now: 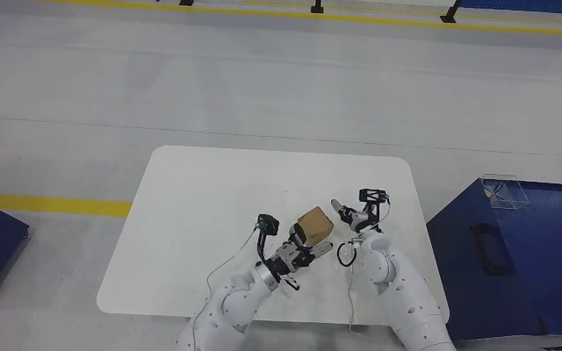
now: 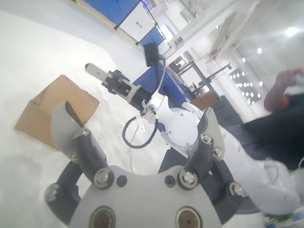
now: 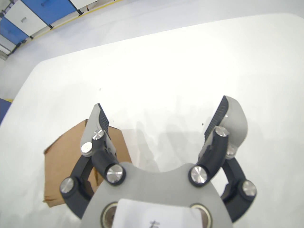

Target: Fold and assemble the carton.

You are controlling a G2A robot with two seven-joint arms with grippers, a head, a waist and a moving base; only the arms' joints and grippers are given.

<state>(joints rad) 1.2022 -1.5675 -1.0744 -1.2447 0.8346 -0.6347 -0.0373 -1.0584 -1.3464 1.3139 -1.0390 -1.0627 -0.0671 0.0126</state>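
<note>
Bright, even light is cast from ceiling lamps [image 2: 291, 31], which are seen as flaring spots in the left wrist view. The white surface [image 1: 219, 184] is washed nearly featureless by glare. Straight lines are bent towards the wrist views' edges.

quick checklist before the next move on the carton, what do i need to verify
1. left claw open and empty: ok
2. right claw open and empty: ok
3. carton sitting on the table, close to both claws: ok
4. carton well in from the table edge: ok
5. a left claw finger touching the carton: cannot tell, the finger overlaps it in the left wrist view
6. carton flaps all folded shut: cannot tell
</note>
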